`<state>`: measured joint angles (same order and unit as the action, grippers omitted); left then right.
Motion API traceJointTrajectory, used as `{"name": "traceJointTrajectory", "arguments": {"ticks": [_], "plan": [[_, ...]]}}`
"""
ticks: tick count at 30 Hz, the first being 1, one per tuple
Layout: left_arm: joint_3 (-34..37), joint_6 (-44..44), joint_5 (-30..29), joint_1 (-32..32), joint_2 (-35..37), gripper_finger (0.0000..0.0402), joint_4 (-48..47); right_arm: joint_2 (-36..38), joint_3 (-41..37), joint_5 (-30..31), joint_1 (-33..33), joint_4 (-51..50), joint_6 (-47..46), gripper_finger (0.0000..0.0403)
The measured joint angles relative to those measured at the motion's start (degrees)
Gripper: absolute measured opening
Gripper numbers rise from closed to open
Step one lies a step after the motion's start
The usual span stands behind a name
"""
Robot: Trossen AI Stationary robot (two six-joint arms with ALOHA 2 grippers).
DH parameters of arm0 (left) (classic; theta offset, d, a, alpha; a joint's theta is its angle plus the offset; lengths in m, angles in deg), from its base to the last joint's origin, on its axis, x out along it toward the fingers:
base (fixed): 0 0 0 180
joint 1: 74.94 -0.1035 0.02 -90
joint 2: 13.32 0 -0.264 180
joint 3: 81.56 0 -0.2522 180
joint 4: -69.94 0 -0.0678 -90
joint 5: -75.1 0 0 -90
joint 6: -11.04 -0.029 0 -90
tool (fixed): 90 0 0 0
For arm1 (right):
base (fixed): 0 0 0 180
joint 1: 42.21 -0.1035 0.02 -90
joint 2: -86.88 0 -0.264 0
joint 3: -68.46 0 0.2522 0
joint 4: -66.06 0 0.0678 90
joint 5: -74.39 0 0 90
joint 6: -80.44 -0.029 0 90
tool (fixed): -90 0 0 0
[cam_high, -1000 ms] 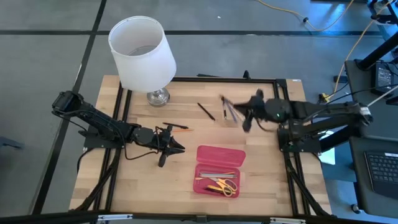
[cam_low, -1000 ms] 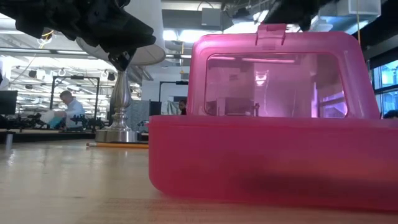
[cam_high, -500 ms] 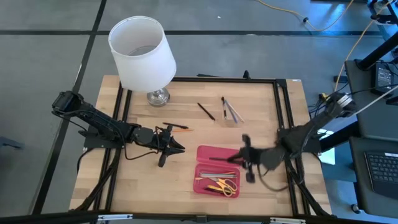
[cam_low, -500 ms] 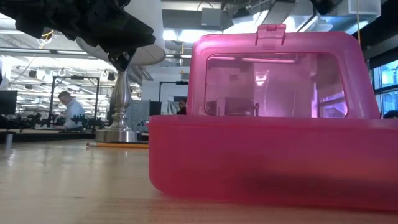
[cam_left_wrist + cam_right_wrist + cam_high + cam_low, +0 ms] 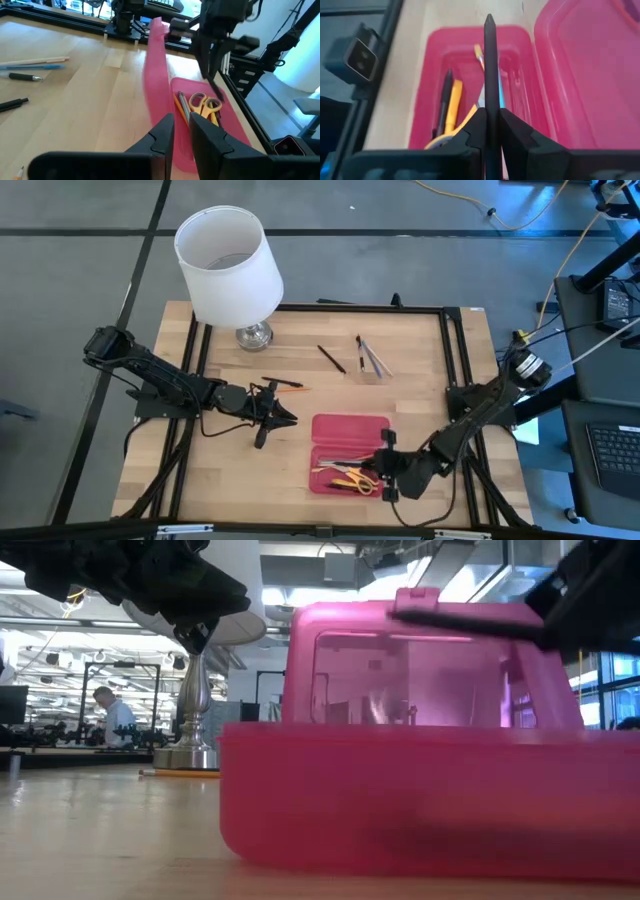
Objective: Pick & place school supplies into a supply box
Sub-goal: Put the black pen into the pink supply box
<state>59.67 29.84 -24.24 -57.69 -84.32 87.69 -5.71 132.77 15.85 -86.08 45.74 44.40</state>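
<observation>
The pink supply box (image 5: 350, 428) lies open near the table's front edge, its lid (image 5: 430, 660) upright. Yellow scissors (image 5: 205, 105) and thin pencils lie in its tray (image 5: 427, 90). My right gripper (image 5: 385, 472) hangs over the tray's right end, shut on a black pen (image 5: 489, 75). My left gripper (image 5: 285, 417) waits slightly open and empty left of the box, above the table. A black pen (image 5: 332, 358), two more pens (image 5: 370, 357) and an orange pencil (image 5: 290, 385) lie flat on the wood farther back. My right gripper pinches the black pen by one end (image 5: 489, 117) between its two fingers. The rest sticks out ahead of the fingertips, along them, to a tip (image 5: 489, 20). The fingers slant down from the table's right side. The pen is over the tray, running toward the table's left.
A white-shaded lamp (image 5: 228, 265) stands on its metal foot (image 5: 253, 335) at the table's far left. A black frame rail (image 5: 460, 380) runs along the right edge. Bare wood lies between the box and the loose pens. A person (image 5: 110, 715) sits far off in the room.
My right gripper has swung from above the loose pens at the far right toward the near edge and down to the box's right end, tipping downward, carrying the black pen. The box has shifted a little toward the table's left.
</observation>
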Motion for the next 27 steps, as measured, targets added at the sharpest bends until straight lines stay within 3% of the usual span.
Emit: {"name": "traceJointTrajectory", "arguments": {"ticks": [19, 27], "plan": [[0.0, 0.0, 0.0, 0.0, 0.0, 0.0052, 0.0, -8.5, -0.04, -0.65, 0.07, 2.16, -7.85, 0.0047], [0.0, -0.02, 0.0, 0.0, 0.0, 0.0055, 0.0, -10.29, -0.09, -4.23, 0.07, 2.75, -8.91, 0.006]]}}
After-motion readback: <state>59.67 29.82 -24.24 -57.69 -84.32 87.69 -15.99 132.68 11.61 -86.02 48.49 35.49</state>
